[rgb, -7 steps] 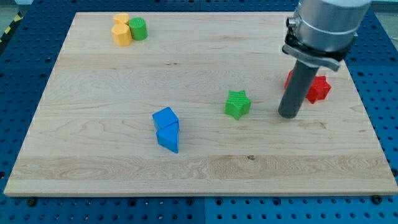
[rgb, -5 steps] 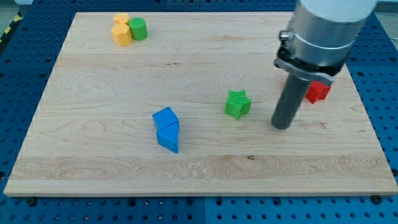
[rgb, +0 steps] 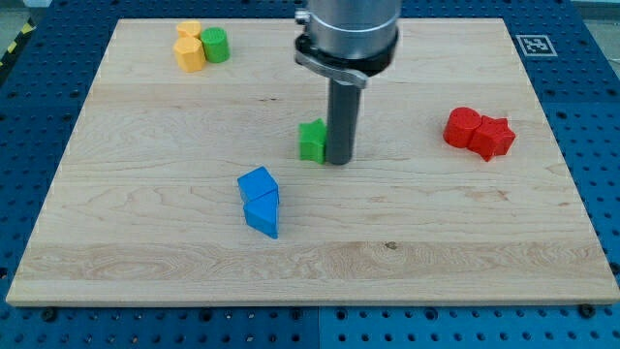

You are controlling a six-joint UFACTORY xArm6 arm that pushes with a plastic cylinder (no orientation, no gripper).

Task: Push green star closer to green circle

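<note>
You see my tip (rgb: 338, 161), a bare rod with nothing to clasp, touching the green star (rgb: 312, 141) near the table's middle; the green circle (rgb: 215, 45) sits beside yellow blocks (rgb: 190, 48) at the top-left corner.

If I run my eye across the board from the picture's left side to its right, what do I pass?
Yellow blocks → green circle → blue blocks → green star → my tip pressed beside the star → red blocks.
</note>
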